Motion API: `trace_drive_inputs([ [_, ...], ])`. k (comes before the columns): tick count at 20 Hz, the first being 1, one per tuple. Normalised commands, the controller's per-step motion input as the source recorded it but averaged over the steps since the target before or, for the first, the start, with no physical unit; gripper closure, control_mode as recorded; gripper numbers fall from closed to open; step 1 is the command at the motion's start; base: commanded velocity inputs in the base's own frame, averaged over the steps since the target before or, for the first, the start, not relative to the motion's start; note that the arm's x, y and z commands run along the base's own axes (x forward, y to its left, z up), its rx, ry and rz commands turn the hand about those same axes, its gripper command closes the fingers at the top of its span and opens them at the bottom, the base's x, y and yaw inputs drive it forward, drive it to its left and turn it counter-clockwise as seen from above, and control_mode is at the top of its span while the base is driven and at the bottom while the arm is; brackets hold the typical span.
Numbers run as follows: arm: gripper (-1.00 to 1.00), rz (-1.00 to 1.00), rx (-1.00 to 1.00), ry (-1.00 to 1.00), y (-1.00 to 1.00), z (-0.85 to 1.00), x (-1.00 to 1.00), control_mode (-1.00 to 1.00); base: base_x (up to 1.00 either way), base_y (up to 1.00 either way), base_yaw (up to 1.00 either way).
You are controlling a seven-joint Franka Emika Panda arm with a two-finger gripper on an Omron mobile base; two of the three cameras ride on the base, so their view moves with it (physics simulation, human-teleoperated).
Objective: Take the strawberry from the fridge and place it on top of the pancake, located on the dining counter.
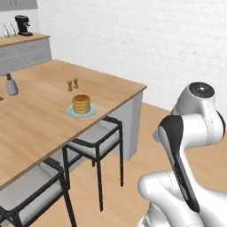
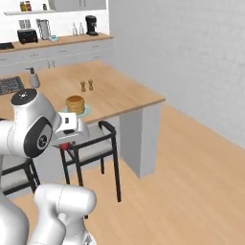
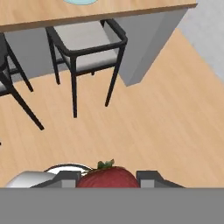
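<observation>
A dark red strawberry (image 3: 109, 177) with green leaves sits between the two dark fingers of my gripper (image 3: 108, 179), which is shut on it. In the right base view the gripper (image 2: 65, 142) hangs low in front of the dining counter (image 2: 119, 95), with a bit of red strawberry (image 2: 62, 145) at its tip. The pancake (image 1: 81, 103) (image 2: 75, 104), a golden-brown stack on a pale blue plate (image 1: 71, 112), stands near the edge of the dining counter (image 1: 40, 119), beyond and above the gripper. The fridge is out of view.
Black-framed stools (image 1: 95, 142) (image 2: 91, 143) (image 3: 87, 39) stand tucked under the counter edge between the gripper and the pancake. Two small shakers (image 1: 72, 84) (image 2: 86, 85) and a grey bottle (image 1: 11, 85) stand farther back on the counter. Open wooden floor lies to the right.
</observation>
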Motion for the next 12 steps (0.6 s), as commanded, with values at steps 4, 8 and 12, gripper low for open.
trace_drive_inputs([
  [4, 1.0, 0.0, 0.0, 0.0, 0.0, 0.0, 0.0, 1.0, 1.0, -0.07, 0.47],
  [8, 1.0, 0.0, 0.0, 0.0, 0.0, 0.0, 0.0, 1.0, 0.89, -0.18, 0.52],
  [12, 1.0, 0.0, 0.0, 0.0, 0.0, 0.0, 0.0, 1.0, 0.75, -0.3, 0.51],
])
